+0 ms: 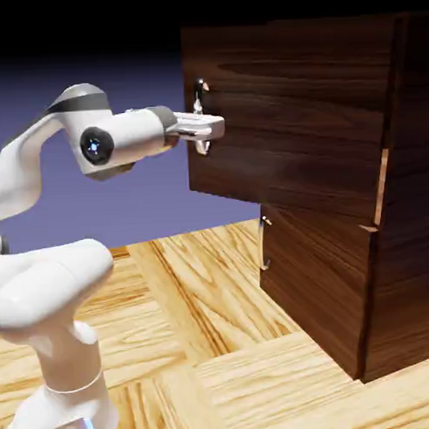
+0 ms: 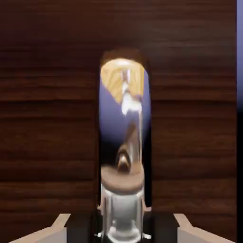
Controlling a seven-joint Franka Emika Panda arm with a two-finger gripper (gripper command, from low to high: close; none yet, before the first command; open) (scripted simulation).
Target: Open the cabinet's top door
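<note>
The gripper (image 1: 201,127) reaches level toward the cabinet, its jaws drawn in tight around the silver bar handle (image 1: 198,105) of the top door (image 1: 284,120). In the hand view the handle (image 2: 122,156) fills the space between the two fingers, a polished vertical bar that mirrors the violet backdrop and a patch of pale wood floor; the fingertips (image 2: 79,230) show only as dark shapes at the bottom edge, either side of the bar's base. Behind the bar, straight ahead of the gripper, the door's dark walnut grain (image 2: 47,118) covers nearly the whole hand view, with a thin strip of violet backdrop past the door's edge at the hand view's right.

Beyond the gripper, the top door stands swung partly out from the cabinet (image 1: 409,202): its handle edge juts forward of the lower panel (image 1: 316,275), and a pale gap shows at its far side where it leaves the cabinet body. Below the gripper and further in, the lower panel sits flush, with its shorter silver handle (image 1: 266,242) untouched. Behind the gripper the white arm (image 1: 111,139) runs back and bends down to its base on the light wooden floor (image 1: 214,340).
</note>
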